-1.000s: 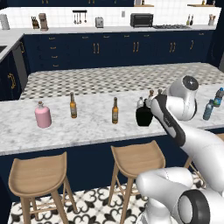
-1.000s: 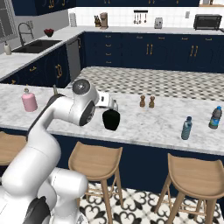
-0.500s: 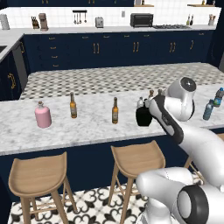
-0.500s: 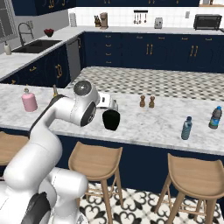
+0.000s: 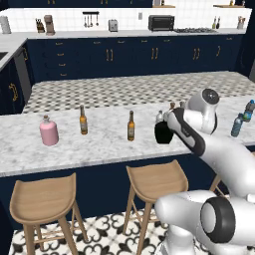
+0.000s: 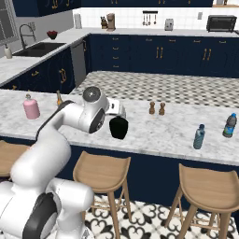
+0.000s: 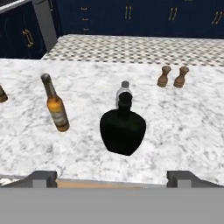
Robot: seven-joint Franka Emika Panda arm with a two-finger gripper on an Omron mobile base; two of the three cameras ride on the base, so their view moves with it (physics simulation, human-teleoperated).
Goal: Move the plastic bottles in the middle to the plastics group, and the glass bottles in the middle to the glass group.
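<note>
A squat black glass bottle (image 7: 122, 129) stands on the marble counter, straight ahead of my open gripper (image 7: 113, 178), whose fingertips are spread wide and hold nothing. Behind the black bottle peeks a small pale plastic bottle (image 7: 124, 91). To its left stands a brown beer bottle (image 7: 56, 109). In the left base view my gripper (image 5: 170, 119) hovers just above and beside the black bottle (image 5: 161, 134). The glass group is the pink bottle (image 5: 49, 132) and two brown beer bottles (image 5: 83, 120) at the left. The plastics group is two blue-capped bottles (image 5: 237, 125) at the right.
Two small brown shakers (image 7: 173, 76) stand behind the bottles. Wooden stools (image 5: 42, 198) line the counter's near edge. The middle brown bottle (image 5: 131, 126) is close to the black one's left. The blue bottles (image 6: 199, 137) stand near the counter's right end.
The hand has shifted a little to the left, closer over the black bottle. The fingers stay spread wide. No bottle has moved.
</note>
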